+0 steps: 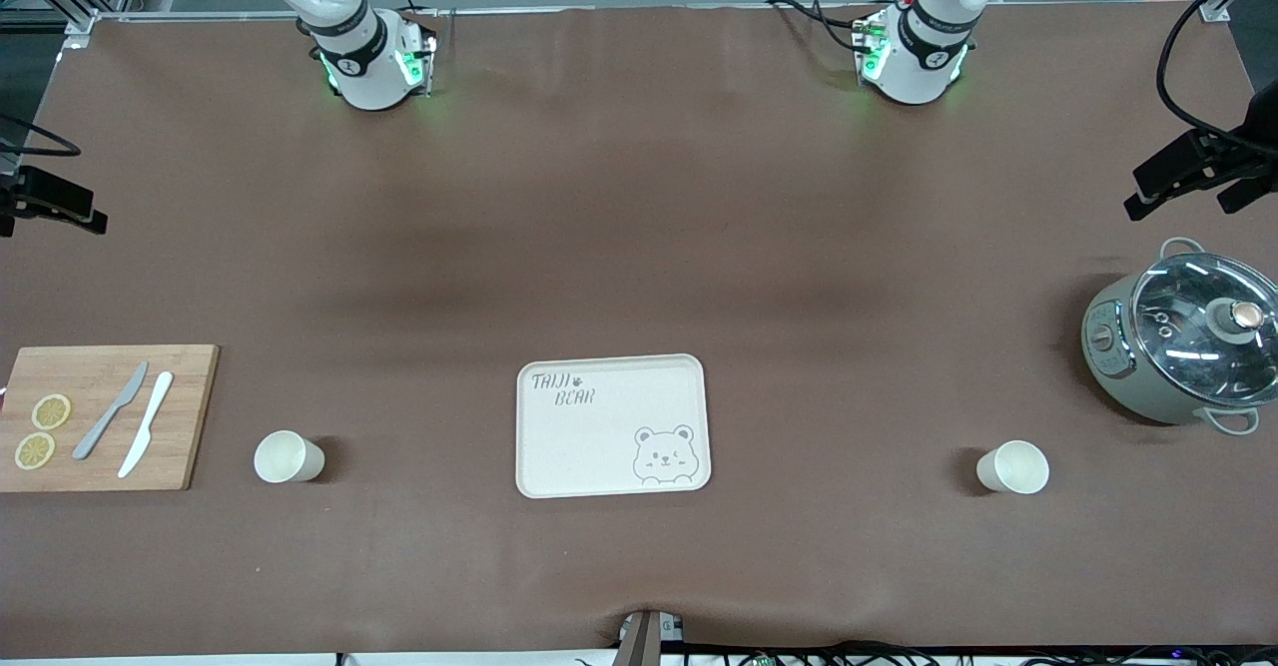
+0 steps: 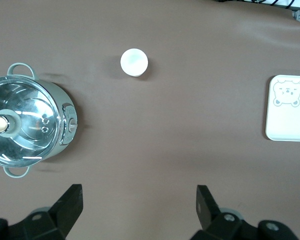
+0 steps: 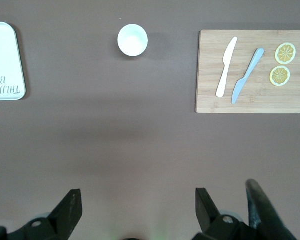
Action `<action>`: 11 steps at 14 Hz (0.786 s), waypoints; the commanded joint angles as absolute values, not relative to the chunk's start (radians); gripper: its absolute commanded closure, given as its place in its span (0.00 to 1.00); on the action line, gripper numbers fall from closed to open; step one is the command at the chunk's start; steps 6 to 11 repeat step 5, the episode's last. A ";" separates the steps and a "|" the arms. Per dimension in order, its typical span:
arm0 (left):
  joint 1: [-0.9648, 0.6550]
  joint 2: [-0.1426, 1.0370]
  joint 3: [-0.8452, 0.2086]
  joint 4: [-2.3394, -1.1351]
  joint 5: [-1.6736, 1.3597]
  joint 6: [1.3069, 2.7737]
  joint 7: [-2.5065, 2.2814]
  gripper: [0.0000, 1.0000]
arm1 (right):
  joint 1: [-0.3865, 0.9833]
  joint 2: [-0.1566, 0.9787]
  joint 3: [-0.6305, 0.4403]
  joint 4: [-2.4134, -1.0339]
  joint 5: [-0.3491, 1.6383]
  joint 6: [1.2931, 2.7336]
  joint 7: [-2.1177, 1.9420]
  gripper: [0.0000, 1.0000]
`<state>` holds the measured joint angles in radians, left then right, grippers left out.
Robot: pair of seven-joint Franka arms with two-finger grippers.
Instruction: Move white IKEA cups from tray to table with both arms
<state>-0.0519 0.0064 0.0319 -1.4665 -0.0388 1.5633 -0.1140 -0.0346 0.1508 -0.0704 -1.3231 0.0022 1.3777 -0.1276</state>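
On the table [image 1: 639,197], right arm's end: a wooden cutting board [image 1: 100,416] is noted, with two lemon slices [image 1: 42,431], a grey knife [image 1: 112,409] and a white knife [image 1: 146,436] laid on it.
First cup [image 1: 288,456]: set upright on the table just beside the board, between board and tray; off the tray.
Tray [image 1: 611,424]: lies mid-table with nothing on it; bear print seen at the corner nearer the front camera.
Second cup [image 1: 1013,467]: set upright on the table toward the left arm's end, near the lidded pot [image 1: 1188,338], well apart from the tray.
Task state: judged complete, both cups being on the table.
Right gripper [image 3: 135,210]: held high over bare table, fingers spread wide, nothing held; first cup [image 3: 132,40] well apart from it. Arm waits.
Left gripper [image 2: 137,207]: held high over bare table, fingers spread wide, nothing held; second cup [image 2: 134,62] well apart from it.
Risk: little is left to go wrong; a cup could be tipped only if an arm were swept low across it.
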 commanded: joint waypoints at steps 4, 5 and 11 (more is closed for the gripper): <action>-0.048 0.015 0.029 -1.440 -0.025 1.540 -0.112 0.00 | -0.032 0.130 -0.063 -1.347 0.002 1.388 -0.110 0.00; -0.048 0.015 0.029 -1.440 -0.025 1.540 -0.112 0.00 | -0.032 0.130 -0.063 -1.347 0.002 1.388 -0.110 0.00; -0.048 0.015 0.029 -1.440 -0.025 1.540 -0.112 0.00 | -0.032 0.130 -0.063 -1.347 0.002 1.388 -0.110 0.00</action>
